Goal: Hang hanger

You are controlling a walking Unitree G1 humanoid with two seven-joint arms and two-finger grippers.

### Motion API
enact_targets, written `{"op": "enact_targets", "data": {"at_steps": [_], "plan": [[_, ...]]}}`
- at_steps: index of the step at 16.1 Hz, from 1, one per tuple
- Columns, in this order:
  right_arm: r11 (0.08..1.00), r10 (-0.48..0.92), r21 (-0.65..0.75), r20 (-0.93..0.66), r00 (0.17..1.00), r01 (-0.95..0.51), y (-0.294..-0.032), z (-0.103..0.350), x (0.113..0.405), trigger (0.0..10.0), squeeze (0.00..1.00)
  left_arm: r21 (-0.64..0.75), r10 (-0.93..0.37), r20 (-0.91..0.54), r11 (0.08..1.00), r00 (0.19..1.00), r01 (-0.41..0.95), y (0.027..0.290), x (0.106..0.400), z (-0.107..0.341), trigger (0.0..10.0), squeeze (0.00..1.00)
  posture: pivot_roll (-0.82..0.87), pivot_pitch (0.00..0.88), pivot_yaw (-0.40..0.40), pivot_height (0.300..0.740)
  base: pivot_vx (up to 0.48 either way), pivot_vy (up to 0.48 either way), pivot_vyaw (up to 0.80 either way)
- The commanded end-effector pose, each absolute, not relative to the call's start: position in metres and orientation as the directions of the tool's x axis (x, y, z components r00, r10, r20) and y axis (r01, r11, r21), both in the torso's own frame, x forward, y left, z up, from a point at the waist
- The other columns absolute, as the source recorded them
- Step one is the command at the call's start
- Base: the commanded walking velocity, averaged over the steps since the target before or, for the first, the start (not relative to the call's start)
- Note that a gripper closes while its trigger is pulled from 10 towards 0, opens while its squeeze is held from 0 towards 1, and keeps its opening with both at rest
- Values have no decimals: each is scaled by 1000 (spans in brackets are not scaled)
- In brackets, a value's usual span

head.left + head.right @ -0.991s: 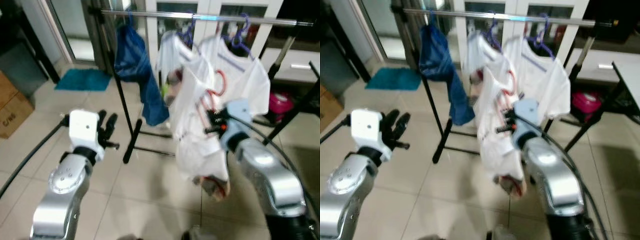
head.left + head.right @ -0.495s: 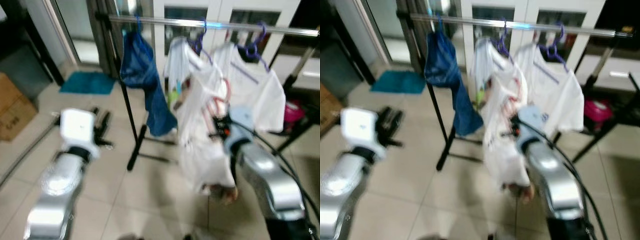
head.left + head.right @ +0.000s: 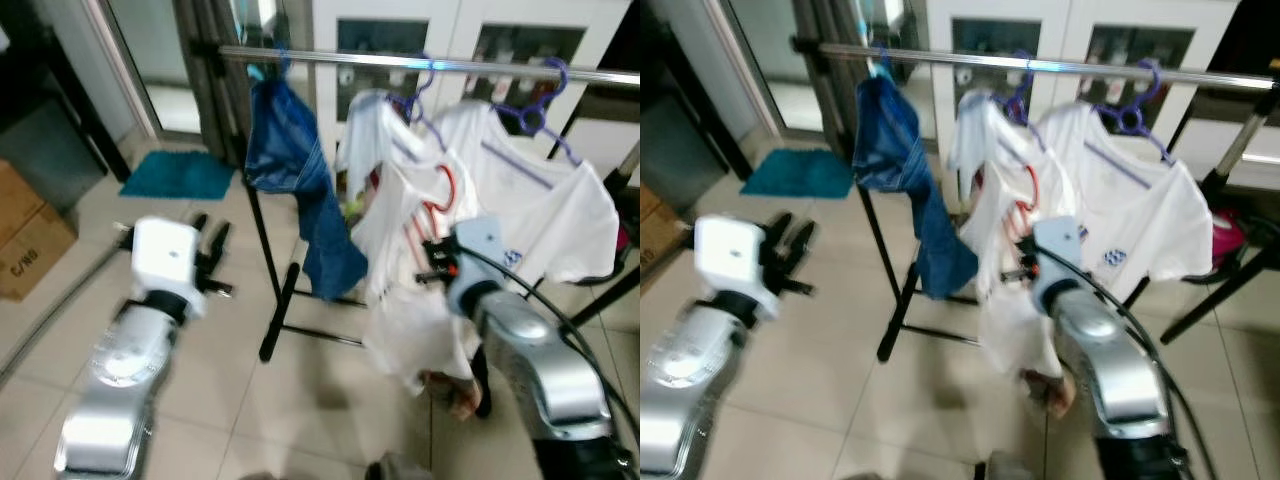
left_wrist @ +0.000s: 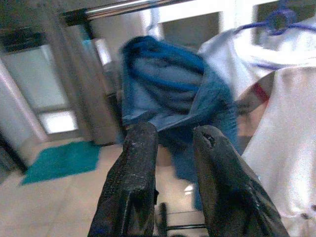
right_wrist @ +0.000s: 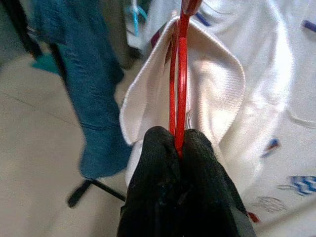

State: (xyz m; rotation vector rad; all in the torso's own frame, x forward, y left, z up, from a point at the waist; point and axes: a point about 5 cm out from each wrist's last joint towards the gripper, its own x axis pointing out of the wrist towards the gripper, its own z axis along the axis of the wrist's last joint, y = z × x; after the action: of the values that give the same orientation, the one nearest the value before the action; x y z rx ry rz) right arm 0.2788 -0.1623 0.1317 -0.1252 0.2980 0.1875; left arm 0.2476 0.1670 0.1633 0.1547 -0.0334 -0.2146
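The right gripper (image 5: 177, 145) has come nearer the rail (image 3: 480, 68), fingers clamped on the red hanger (image 5: 177, 74), which sits below it. Left gripper (image 4: 170, 148) idles, fingers apart. The hook may snag neighbouring shirts (image 3: 540, 200).

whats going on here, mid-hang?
Yes, mid-hang. The right gripper is shut on a red hanger carrying a white shirt, held up below the clothes rail but not hooked on yet. A blue garment and two white shirts on purple hangers already hang there. The left gripper is open and holds nothing.
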Motion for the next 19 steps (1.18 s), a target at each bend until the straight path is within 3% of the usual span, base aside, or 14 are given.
{"op": "enact_targets", "data": {"at_steps": [1,17,19], "plan": [[969,200,-89,-265,943,-230,-155,144,282,10000,0,182,-195,20,965,981,188,174,246,166,10000,0,-102,91,42,740,375,0,0],[920,313,-192,-162,936,-341,-136,191,314,10000,0,255,-304,-8,921,953,296,165,246,168,10000,0,-93,75,44,740,379,0,0],[915,329,-195,-143,933,-352,-133,197,316,10000,0,241,-362,1,905,932,351,159,244,171,10000,0,-93,75,44,740,0,0,0]]}}
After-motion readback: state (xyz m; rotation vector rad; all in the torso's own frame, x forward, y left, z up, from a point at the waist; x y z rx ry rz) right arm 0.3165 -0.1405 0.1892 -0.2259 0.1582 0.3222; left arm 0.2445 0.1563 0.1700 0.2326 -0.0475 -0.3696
